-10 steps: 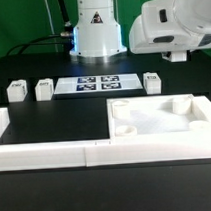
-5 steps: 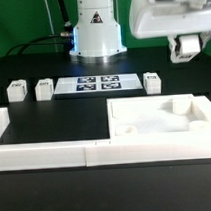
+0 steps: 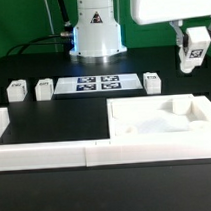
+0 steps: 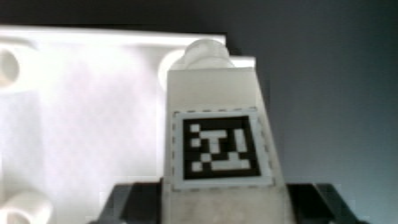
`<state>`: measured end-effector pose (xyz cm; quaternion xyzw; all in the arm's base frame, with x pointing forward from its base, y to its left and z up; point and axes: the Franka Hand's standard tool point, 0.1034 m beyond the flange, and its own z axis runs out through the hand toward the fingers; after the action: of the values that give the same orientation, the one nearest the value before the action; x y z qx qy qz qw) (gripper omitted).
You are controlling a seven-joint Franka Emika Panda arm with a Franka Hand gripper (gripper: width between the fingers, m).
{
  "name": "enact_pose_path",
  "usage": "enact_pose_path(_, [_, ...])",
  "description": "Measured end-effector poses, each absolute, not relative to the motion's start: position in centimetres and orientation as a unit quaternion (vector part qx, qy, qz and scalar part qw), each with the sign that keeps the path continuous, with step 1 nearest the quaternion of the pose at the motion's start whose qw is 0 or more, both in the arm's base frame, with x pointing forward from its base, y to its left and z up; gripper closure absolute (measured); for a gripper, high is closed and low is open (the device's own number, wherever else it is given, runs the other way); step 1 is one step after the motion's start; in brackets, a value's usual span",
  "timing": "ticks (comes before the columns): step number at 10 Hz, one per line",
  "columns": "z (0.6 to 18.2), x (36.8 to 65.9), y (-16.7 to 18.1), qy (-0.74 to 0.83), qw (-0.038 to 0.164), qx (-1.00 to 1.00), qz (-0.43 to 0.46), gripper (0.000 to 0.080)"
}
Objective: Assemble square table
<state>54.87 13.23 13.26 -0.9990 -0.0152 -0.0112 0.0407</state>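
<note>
- the long low white border wall [image 3: 46, 154] runs along the front of the black table [image 3: 64, 118], with a short return rising at the exterior view's left end.
- just behind the wall, on the exterior view's right, lies the square table top [image 3: 160, 131], a white tray with a raised rim and rounded bosses in its far corners. it appears to sit against the wall, and nothing stands in it.
- further back there is a row of parts. the first loose leg [image 3: 16, 92] and the second loose leg [image 3: 44, 90] stand close together on the exterior view's left, tags facing up.
- next in that row is the marker board [image 3: 89, 85], flat on the table. the third loose leg [image 3: 152, 83] stands just beside its right end, near the far edge of the table top.
- above and beyond the table top's far right corner, the gripper [image 3: 193, 39] hangs clear of the table with the held leg [image 3: 196, 55] in it.
- the wrist view shows the dark fingers [image 4: 139, 203] partly closed, pressing on both sides of the held leg, tag toward the camera. the leg's free end points away over the table top's edge.
- at the back stands the white robot base [image 3: 97, 29] in front of a green backdrop.
</note>
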Motion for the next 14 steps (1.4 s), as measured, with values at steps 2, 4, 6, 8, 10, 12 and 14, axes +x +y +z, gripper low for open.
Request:
enact_pose_path(2, [14.8,59.7,10.9,-0.047,0.039,-0.996,-0.071,0.0507])
enact_pose_path(4, [16.7,62.0,11.5,-0.055,0.032,-0.98,-0.187,0.0507])
enact_pose_path(6, [15.8,61.2,11.4,-0.065,0.034,-0.98,-0.187,0.0507])
enact_pose_path(8, [15.5,61.1,11.4,-0.067,0.034,-0.98,-0.186,0.0507])
enact_pose_path(10, [13.6,63.4,10.9,-0.074,0.033,-0.977,-0.199,0.0507])
enact_pose_path(12, [12.9,64.7,10.5,-0.068,0.036,-0.974,-0.213,0.0507])
enact_pose_path(14, [11.7,64.4,11.0,-0.07,0.038,-0.974,-0.212,0.0507])
